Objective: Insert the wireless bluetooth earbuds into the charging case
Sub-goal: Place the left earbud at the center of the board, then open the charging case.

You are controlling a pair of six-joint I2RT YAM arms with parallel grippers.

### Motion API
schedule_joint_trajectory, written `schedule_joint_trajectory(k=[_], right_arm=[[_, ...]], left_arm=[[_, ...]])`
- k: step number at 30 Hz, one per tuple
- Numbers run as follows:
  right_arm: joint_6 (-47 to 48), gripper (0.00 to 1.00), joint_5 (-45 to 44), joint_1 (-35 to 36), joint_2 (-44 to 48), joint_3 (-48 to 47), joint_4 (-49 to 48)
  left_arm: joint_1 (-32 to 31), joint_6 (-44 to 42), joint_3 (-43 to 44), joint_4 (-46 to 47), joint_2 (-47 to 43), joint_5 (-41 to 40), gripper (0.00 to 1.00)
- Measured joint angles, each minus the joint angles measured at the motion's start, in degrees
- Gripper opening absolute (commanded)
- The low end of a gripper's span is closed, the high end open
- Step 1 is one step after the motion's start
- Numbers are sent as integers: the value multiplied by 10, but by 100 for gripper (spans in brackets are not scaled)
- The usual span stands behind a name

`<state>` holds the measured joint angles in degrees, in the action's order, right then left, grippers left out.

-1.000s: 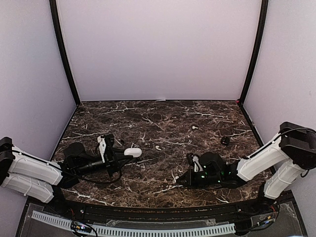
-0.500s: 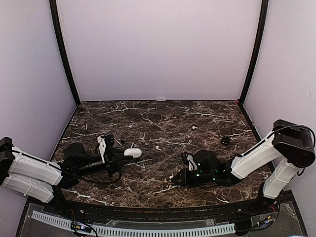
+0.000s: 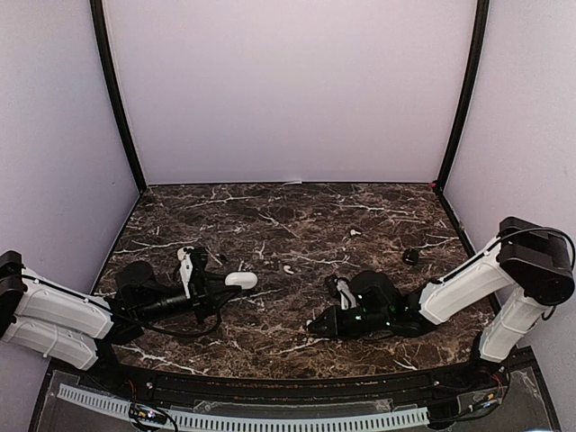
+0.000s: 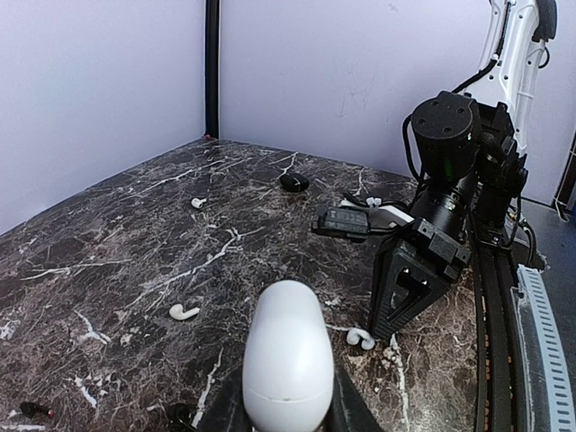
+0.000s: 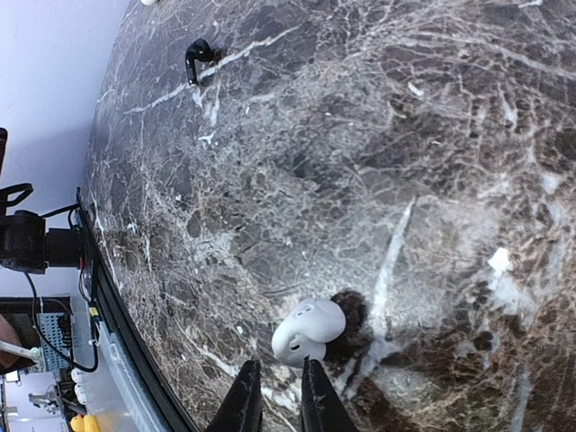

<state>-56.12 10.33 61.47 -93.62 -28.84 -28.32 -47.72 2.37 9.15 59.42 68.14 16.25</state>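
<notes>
**Desk:** Why is the left gripper point(image 4: 286, 407) clamped tight on the charging case point(image 4: 286, 351)?

**Photographer:** Probably to steady it for loading, though its lid looks closed.

**Desk:** And the right gripper point(image 5: 275, 396)?

**Photographer:** Its jaws are barely parted and empty. The tips stop just short of a white earbud point(image 5: 308, 331), well to the case's right on the marble table point(image 3: 297, 216). A second earbud point(image 4: 184, 311) lies just beyond the case, and a third earbud point(image 4: 198, 202) farther off.

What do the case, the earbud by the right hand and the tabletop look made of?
Case: likely plastic, smooth white, soft sheen, thin seam line. Earbud: glossy white plastic, moulded curves. Tabletop: dark brown marble look with white veins; real stone or printed laminate cannot be told.
</notes>
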Motion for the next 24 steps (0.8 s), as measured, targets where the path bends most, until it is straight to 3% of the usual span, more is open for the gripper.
schedule_joint_trajectory(k=[18,24], right_arm=[[55,17,-26,0,1,-42,92],[159,16,-29,0,38,-70,154]], left_arm=[[0,0,0,0,0,0,0],[0,9,0,-1,2,13,0]])
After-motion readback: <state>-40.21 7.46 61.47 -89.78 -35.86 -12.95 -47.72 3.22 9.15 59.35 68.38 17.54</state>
